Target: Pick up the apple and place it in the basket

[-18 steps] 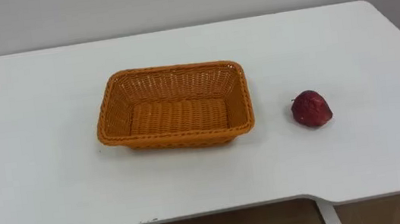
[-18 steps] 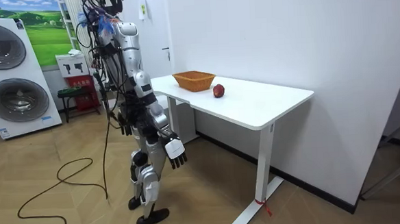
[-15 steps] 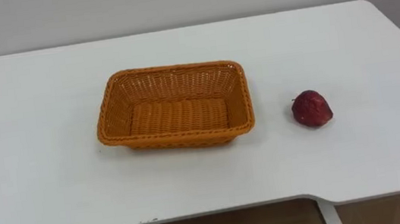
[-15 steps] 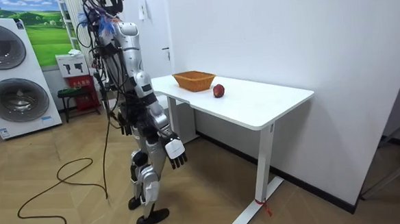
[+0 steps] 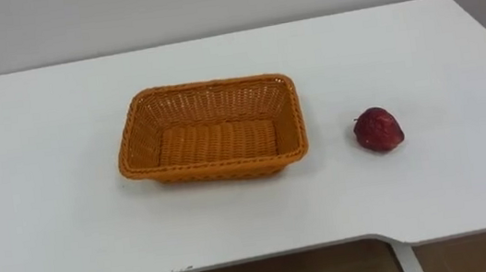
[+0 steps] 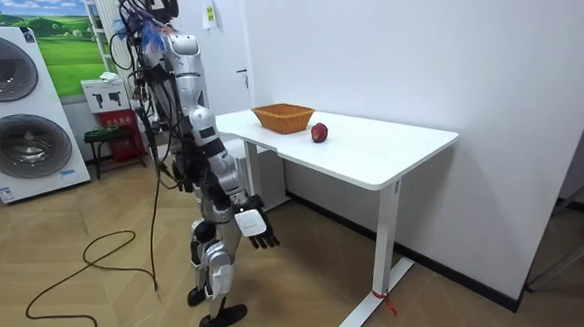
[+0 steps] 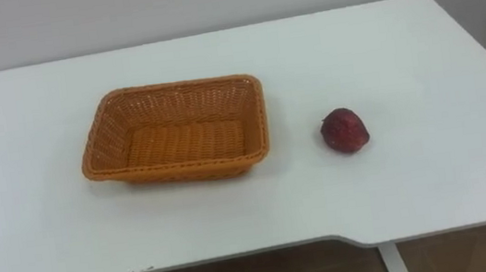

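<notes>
Orange wicker basket sits empty on the white table, open side up, roughly mid-table. Apple is dark red and lies on the tabletop to the basket's right. It is near the basket but clear of it, with bare table between, and nothing touches it. Versus 0.5 s ago, the whole eye view has tilted slightly, so that's head camera motion. Basket and apple keep the same spacing and neither has moved on the table. In the room view the robot stands upright on the wood floor, off the table's near edge on the basket's side, facing the table, same spot as before. One real change is the right hand. It has dropped a little and tipped toward horizontal, with the forearm swung slightly forward. It hangs below table height, well short of the basket. Its fingers are loosely straight and a bit spread, and it holds nothing. Left hand shows as a dark bit at hip height on the far side of the body. It is mostly hidden, so I can't tell its state. Apple is not yet picked and the basket holds nothing.
</notes>
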Robot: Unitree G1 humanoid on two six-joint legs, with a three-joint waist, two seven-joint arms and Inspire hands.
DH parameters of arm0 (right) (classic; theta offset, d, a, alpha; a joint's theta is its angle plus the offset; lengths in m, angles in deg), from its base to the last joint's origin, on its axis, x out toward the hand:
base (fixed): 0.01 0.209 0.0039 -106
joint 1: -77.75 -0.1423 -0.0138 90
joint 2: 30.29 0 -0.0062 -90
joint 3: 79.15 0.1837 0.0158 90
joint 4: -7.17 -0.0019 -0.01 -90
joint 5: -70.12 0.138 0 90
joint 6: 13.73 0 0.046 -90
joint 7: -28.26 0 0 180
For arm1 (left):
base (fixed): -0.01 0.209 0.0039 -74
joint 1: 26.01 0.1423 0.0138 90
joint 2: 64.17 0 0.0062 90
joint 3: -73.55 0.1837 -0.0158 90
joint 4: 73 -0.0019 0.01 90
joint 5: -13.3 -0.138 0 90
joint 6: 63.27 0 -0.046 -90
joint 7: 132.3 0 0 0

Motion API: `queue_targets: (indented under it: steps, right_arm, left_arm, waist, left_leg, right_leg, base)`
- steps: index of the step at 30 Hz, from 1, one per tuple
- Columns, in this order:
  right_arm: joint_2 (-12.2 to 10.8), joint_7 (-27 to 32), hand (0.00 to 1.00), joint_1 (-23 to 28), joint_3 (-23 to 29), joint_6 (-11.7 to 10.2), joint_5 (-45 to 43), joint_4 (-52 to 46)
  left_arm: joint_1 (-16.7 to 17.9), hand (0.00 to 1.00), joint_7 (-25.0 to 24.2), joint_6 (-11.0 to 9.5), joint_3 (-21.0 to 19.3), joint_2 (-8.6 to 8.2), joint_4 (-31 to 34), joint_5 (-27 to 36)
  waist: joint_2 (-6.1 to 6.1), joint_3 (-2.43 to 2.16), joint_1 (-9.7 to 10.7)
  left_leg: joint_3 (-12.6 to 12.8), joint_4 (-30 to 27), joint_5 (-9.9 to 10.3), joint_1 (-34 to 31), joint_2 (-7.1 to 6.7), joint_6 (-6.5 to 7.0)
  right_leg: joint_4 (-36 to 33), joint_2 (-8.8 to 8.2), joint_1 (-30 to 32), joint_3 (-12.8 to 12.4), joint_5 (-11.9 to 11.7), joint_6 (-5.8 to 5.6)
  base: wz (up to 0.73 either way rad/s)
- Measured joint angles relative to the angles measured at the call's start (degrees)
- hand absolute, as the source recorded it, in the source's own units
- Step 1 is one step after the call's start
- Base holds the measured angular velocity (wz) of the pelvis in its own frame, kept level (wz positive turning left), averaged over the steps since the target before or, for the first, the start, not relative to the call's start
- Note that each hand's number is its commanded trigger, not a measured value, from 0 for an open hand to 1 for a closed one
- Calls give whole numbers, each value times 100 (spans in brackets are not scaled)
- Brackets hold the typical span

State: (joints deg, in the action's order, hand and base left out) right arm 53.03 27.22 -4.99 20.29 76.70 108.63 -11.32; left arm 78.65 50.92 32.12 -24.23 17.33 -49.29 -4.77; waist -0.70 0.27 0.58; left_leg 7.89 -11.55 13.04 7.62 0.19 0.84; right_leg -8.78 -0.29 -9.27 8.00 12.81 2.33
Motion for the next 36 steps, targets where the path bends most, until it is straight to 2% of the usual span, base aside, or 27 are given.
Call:
queue_targets:
  steps: [5, 8, 12, 17, 21, 23, 26, 32, 36]
  right_arm:
    - [13, 741, 0, 1, 1184, -26, 1969, -532]
    - [18, 1141, 0, -53, 1694, -227, 2664, -874]
    - [20, 1697, 0, -61, 1943, -442, 3282, -1407]
    - [18, 2635, 0, -196, 2122, -715, 3472, -2214]
    - [-16, 3453, 0, -156, 2110, -863, 2803, -3661]
    - [46, 3896, 0, -186, 2089, -1105, 2070, -4389]
    - [58, 4375, 0, -154, 1981, -1251, 1262, -5169]
    - [228, 5099, 0, -173, 1571, -1411, -422, -5956]
    - [260, 5223, 0, -173, 1264, -1568, -1171, -6262]
  left_arm:
    - [235, 0, 218, -188, -416, 4, 112, 137]
    - [259, 0, 289, -312, -568, 38, 121, 212]
    - [272, 0, 390, -365, -568, 61, 140, 271]
    - [274, 0, 541, -452, -577, 73, 212, 231]
    - [271, 0, 608, -477, -589, 75, 215, 220]
    - [273, 0, 623, -549, -541, 88, 217, 222]
    - [318, 0, 623, -585, -434, 88, 242, 225]
    - [361, 0, 626, -756, -333, 95, 175, 228]
    - [357, 0, 618, -810, -197, 97, 122, 226]
  waist:
    - [-29, -3, 222]
    - [-45, -7, 285]
    - [-59, -7, 312]
    - [-80, -13, 314]
    - [-66, -21, 287]
    - [-77, -30, 259]
    - [-76, -30, 224]
    - [-77, -28, 109]
    - [-97, -23, 38]
  left_leg:
    - [131, 52, 0, 75, -10, 0]
    - [141, 46, 1, 87, -11, 1]
    - [155, 30, 1, 92, -12, 1]
    - [140, 6, 1, 62, -9, 1]
    - [131, 0, 0, -45, -9, 3]
    - [110, -24, 0, -113, -14, 3]
    - [78, -21, 0, -137, -15, 3]
    - [86, -4, 0, -137, -17, 2]
    - [91, 22, 0, -113, -16, 3]
  right_leg:
    - [-48, 12, 14, -69, 0, -1]
    - [-80, 13, 24, -97, 3, -4]
    - [-106, 18, 31, -135, 3, -3]
    - [-123, 19, 50, -131, 3, -2]
    - [-208, 30, 190, -147, 9, -1]
    - [-224, 36, 237, -124, 7, 0]
    - [-198, 23, 234, -64, 8, 0]
    - [-193, 32, 244, -69, 9, 0]
    - [-183, 30, 243, -96, 9, 0]
  base:
    - [-12]
    - [-1]
    - [-1]
    - [1]
    - [-1]
    - [7]
    - [8]
    - [0]
    - [-1]
